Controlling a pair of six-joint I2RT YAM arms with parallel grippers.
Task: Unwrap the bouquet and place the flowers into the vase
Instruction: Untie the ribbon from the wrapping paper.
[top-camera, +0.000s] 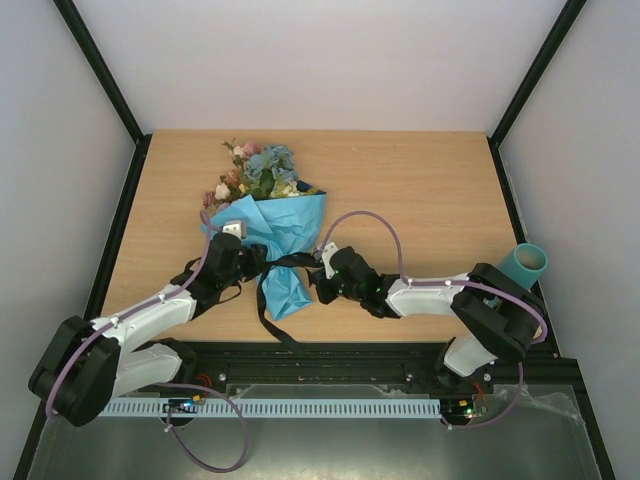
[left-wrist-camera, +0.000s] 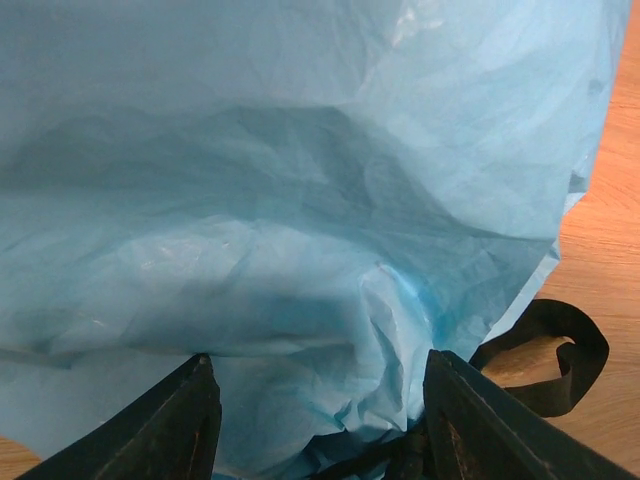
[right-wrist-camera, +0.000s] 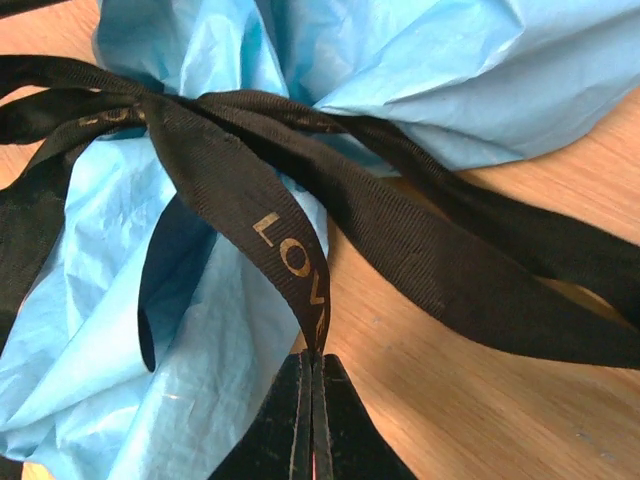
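Overhead, the table (top-camera: 420, 190) is seen as a wooden top, its near edge covered by the arms. The bouquet (top-camera: 285, 225) lies on it between the two grippers. The flowers (top-camera: 255, 175) spill out beyond the jaws of the left gripper (left-wrist-camera: 318, 410), and single blooms can be told apart. In the left wrist view nearly everything is filled by the blue paper (left-wrist-camera: 300, 200), so the stems inside are hidden. The jaws are held part-way apart and not closed on the wrap, which lies between the fingers. The black ribbon (right-wrist-camera: 400, 230) is knotted round the bundle's neck just ahead of the right gripper (right-wrist-camera: 310, 375). One tail, lettered in gold, is pinched between its closed jaws, and the other loops are cut off by the frame. The vase (top-camera: 527, 262) stands well behind the right gripper's jaws, beside that arm's elbow, its lower part hidden by the arm.
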